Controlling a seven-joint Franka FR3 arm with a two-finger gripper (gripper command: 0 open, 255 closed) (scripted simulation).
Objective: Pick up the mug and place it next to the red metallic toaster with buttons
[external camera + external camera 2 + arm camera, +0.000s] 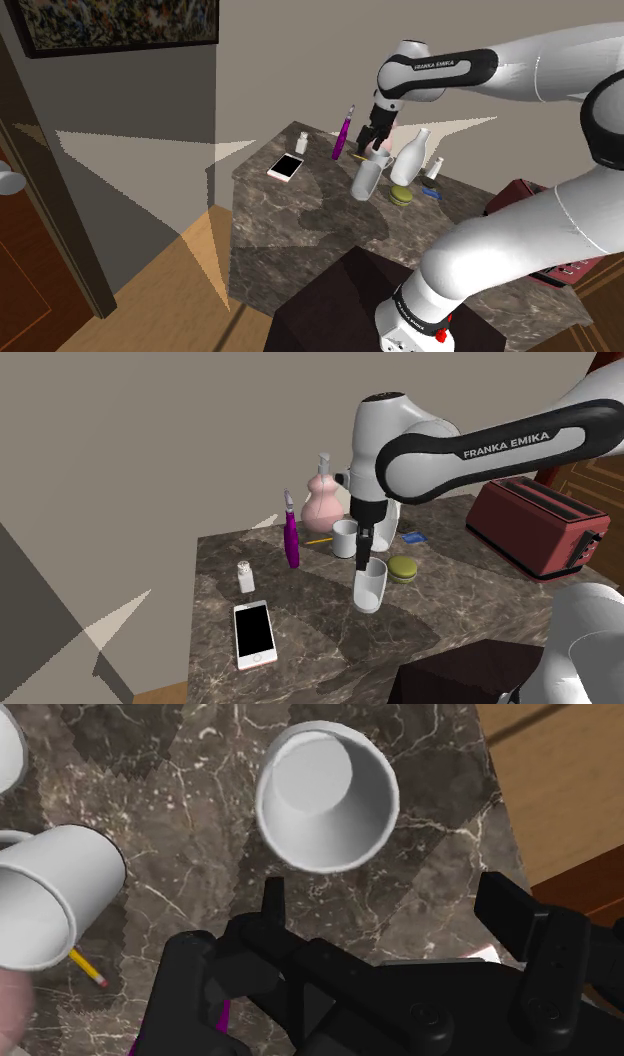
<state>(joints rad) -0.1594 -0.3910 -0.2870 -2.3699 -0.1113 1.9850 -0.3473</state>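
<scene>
So the tall white cup (371, 590) is standing upright on the dark marble table (320, 627), open side up, nothing inside as far as the wrist view goes. The gripper (363, 557) hangs off to the side of the cup, pointing straight down, tips above its rim. The jaws are spread apart and the cup isn't between them; it sits just ahead of them, untouched.

Around the cup: a flat green disc (404, 569) lies just beside it on the side toward the red toaster (538, 527). The toaster itself is well apart from the mug, near the table's end. The shorter white mug (345, 538) stands close behind the cup, with a yellow pencil (320, 539) lying next to that mug. Further back from the mug there's a pink spray bottle (323, 500), and a purple tube thing (291, 537) stands upright off to the side. A small white shaker (245, 576) and a phone (254, 634) lying face up are on the far side of the cup from the toaster, near but not touching it.
</scene>
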